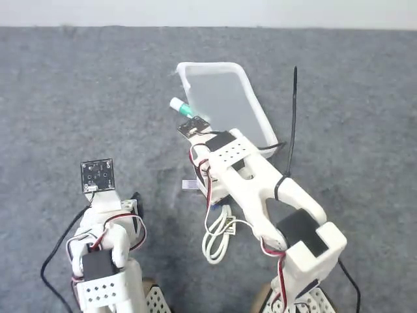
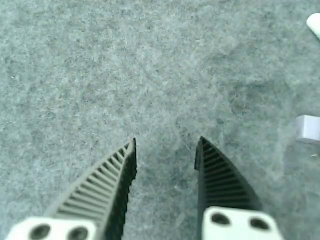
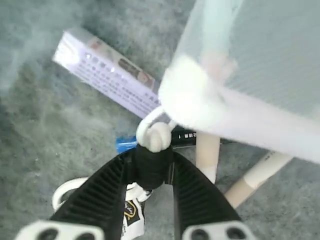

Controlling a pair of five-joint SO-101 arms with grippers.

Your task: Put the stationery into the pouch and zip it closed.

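White pouch (image 1: 225,104), right gripper (image 3: 150,159) pinching zip pull (image 3: 156,137), left gripper (image 2: 167,141) spread

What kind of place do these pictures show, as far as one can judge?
Probably a robotics test bench rather than an ordinary desk: two white plastic robot arms with loose wiring stand at a grey felt-like table cover, where a translucent white pouch lies.

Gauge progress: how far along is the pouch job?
Done: nothing, by the look. The purple box, pen, pencils and green-capped marker lie outside the pouch. In hand: right gripper shut on what seems the zip pull. Left gripper open over the mat. Remaining: load everything, zip.
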